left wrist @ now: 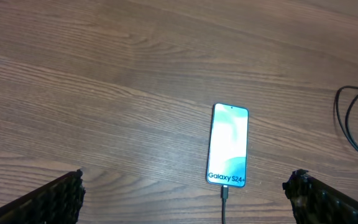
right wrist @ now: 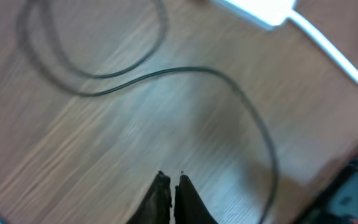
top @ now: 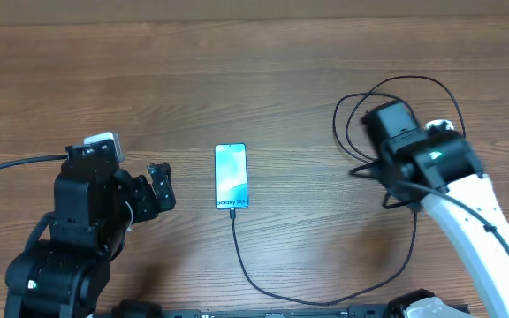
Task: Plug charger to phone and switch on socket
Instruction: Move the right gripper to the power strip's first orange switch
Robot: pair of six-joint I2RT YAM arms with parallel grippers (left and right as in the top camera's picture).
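Phone (top: 231,177): lit, cable (top: 263,287) in btm end.
Your L pincer (top: 162,185): wide open, empty, near phone.
Your R pincer (right wrist: 171,186): closed, empty, over cable loops.

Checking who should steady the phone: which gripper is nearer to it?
Left. The left gripper is close beside the phone, open toward it; the right gripper, shut, is well off on the other side above the looped charger.

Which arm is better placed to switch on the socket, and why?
Right. The right claw, shut, hangs over the charger loops with the white socket just ahead at its view's top edge. The left claw, open, faces the phone, away from the socket.
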